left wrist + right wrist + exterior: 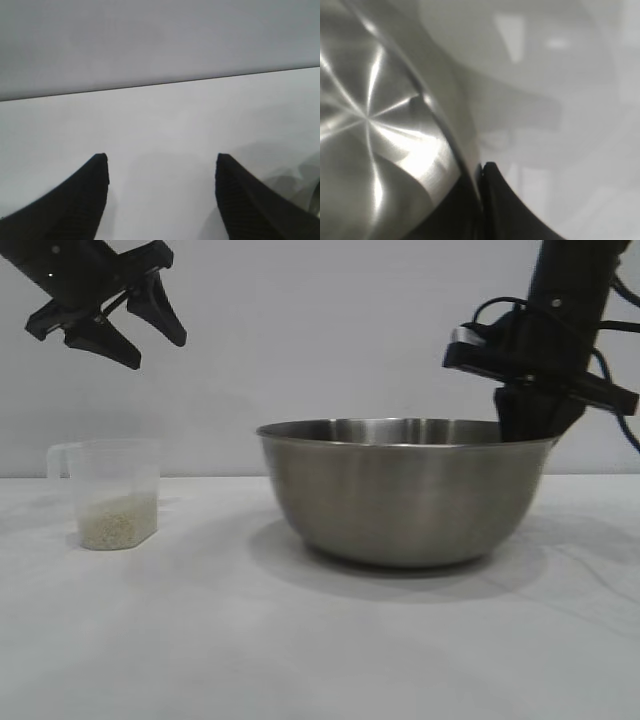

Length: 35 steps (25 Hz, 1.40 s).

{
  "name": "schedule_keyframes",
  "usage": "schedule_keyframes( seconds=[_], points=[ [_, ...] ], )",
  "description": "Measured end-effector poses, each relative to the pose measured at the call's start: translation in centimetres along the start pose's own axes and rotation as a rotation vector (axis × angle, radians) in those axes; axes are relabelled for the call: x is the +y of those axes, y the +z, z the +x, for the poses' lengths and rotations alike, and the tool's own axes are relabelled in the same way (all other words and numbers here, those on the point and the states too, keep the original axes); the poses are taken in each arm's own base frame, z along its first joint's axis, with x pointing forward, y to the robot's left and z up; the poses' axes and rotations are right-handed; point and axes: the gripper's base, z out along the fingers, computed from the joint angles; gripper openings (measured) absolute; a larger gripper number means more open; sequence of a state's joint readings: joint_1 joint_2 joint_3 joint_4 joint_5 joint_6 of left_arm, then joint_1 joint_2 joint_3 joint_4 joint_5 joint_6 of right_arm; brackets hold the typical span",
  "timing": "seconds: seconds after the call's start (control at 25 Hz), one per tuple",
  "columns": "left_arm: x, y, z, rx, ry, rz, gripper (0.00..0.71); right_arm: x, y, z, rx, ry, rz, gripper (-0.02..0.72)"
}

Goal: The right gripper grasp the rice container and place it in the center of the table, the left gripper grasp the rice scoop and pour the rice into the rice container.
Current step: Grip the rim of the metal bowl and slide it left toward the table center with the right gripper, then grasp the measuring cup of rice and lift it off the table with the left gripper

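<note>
My right tool was reaching down over the far right rim of the big steel bowl. Its two fingers were pinched shut on that rim, one inside the bowl and one outside, so it had hold of the bowl. From my right wrist I could see the shiny inside of the bowl and the thin rim squeezed between the dark fingers. The bowl sat flat on the white counter, a bit to the right of the middle. My left tool hung high in the air at the left, above the little clear plastic scoop. Its fingers were about half open and held nothing. From my left wrist I saw the two black fingertips apart, with bare counter between them. The scoop stood upright on the counter, well apart from the bowl on its left side, with its handle on the side away from the bowl. A small heap of white rice lay in the bottom of the scoop.
</note>
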<state>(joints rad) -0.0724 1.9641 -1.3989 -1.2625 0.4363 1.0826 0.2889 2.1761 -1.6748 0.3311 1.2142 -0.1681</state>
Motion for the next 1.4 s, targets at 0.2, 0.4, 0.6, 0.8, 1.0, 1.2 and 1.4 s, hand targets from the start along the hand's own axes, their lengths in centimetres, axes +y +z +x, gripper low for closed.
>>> schedule_keyframes(
  seconds=[0.2,0.4,0.6,0.8,1.0,1.2,1.4],
  points=[
    [0.0,0.0,0.0,0.0,0.0,0.0,0.391,0.0,0.0,0.0,0.0,0.0,0.0,0.05],
    [0.0,0.0,0.0,0.0,0.0,0.0,0.391,0.1,-0.5,-0.3,-0.018,-0.009,0.007,0.366],
    [0.0,0.0,0.0,0.0,0.0,0.0,0.391,1.0,-3.7,-0.1,-0.098,-0.034,0.026,0.43],
    [0.0,0.0,0.0,0.0,0.0,0.0,0.391,0.0,-8.0,1.2,-0.176,-0.029,0.134,0.456],
    [0.0,0.0,0.0,0.0,0.0,0.0,0.391,-2.8,-12.7,3.0,-0.274,0.058,0.195,0.456],
    [0.0,0.0,0.0,0.0,0.002,-0.002,0.391,-4.4,-16.1,5.3,-0.346,0.111,0.235,0.456],
    [0.0,0.0,0.0,0.001,0.005,-0.002,0.391,-4.1,-17.6,9.4,-0.352,0.136,0.265,0.456]
  ],
)
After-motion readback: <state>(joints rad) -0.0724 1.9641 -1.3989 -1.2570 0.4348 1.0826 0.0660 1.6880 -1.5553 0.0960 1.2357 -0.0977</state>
